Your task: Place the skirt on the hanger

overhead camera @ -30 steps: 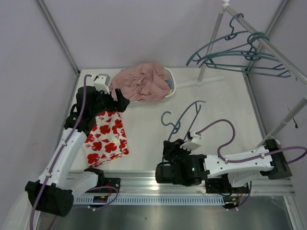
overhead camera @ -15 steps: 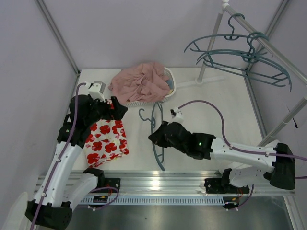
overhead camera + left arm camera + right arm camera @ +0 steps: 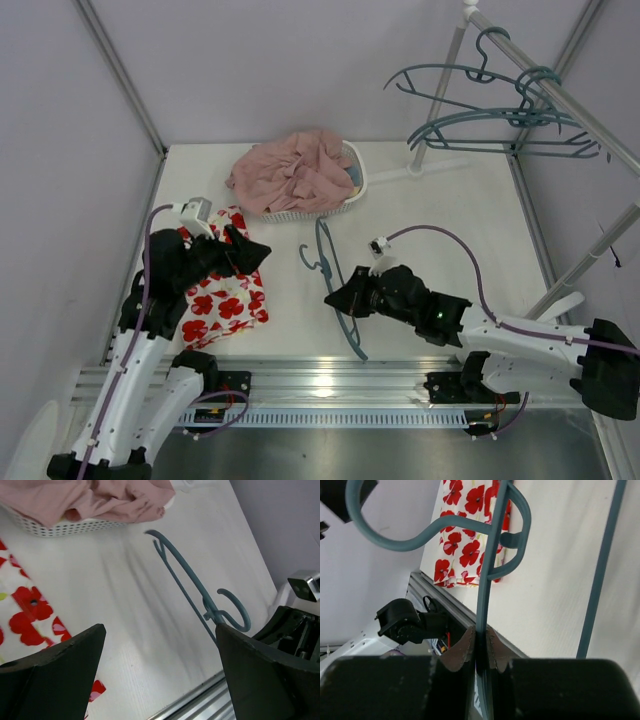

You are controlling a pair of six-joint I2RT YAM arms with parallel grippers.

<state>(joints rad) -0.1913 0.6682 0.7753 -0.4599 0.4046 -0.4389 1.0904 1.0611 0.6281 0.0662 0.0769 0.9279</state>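
The skirt, white with red flowers, lies flat at the table's left front; it also shows in the left wrist view and the right wrist view. My right gripper is shut on the teal-grey hanger and holds it at mid-table, right of the skirt, hook toward the skirt. In the right wrist view the gripper clamps one thin hanger arm. My left gripper is open and empty over the skirt's far right edge; its wrist view shows the hanger ahead.
A white basket with a dusty-pink garment stands at the back. A clothes rack with several teal hangers rises at the back right. A metal rail runs along the near edge.
My right gripper has turned the hanger and lowered it slightly, staying at about the same mid-table spot. My left gripper has moved nearer along the skirt's edge.
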